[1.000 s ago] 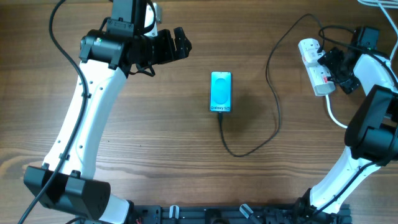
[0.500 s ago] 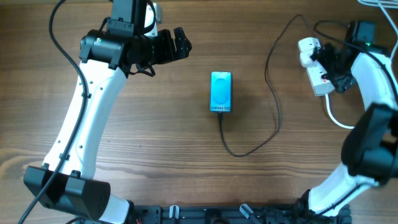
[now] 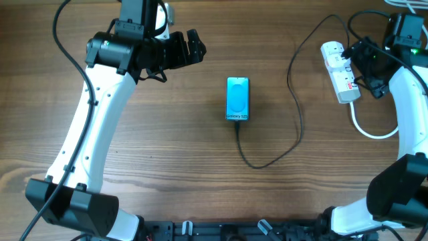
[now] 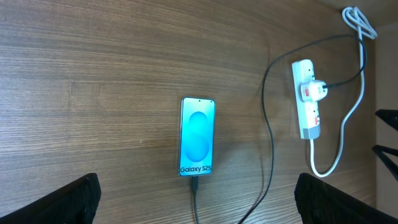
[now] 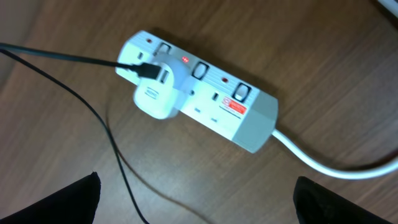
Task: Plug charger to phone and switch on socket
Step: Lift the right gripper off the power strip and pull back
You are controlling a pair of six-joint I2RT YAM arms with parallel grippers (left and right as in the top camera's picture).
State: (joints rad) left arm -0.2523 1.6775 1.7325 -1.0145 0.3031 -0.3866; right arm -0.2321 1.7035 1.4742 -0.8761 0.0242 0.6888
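The phone (image 3: 237, 98) lies flat mid-table with its cyan screen up, also in the left wrist view (image 4: 197, 144). The charger (image 3: 237, 134) meets the phone's near end with its black tip (image 4: 194, 182), loops right and runs to a white plug adapter (image 5: 155, 94) seated in the socket (image 3: 340, 75). A small red light (image 5: 185, 59) glows on the socket (image 5: 214, 99) beside the adapter. My right gripper (image 3: 366, 67) hovers open just right of the socket, nothing between its fingers (image 5: 68, 199). My left gripper (image 3: 192, 47) stands open at the far left, well away from the phone.
The socket's thick white cord (image 3: 366, 128) curves off toward the right table edge. The right arm's black cables (image 3: 354, 30) arc over the socket's far end. The left arm (image 3: 93, 127) spans the table's left side.
The right arm has swung further right and toward the far edge, uncovering more of the socket. The left arm, phone and charger have not moved.
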